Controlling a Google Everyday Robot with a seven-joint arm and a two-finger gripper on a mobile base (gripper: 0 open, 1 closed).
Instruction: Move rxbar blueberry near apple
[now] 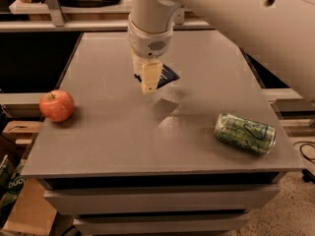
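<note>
Where the end effector (pixel 149 85) hangs over the rxbar blueberry (pixel 168 75), grey tabletop (pixel 147 141) shines.

On the desk (pixel 123 141), the apple (pixel 57 105) sits at the left edge, the can (pixel 244 133) lies front right, and the rxbar blueberry (pixel 167 75) is held above the mid-back, the hand (pixel 149 85) at its left end.

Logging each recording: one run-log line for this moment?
pincer: holding rxbar blueberry over table | apple: left edge, apart | can: right, lying down
</note>
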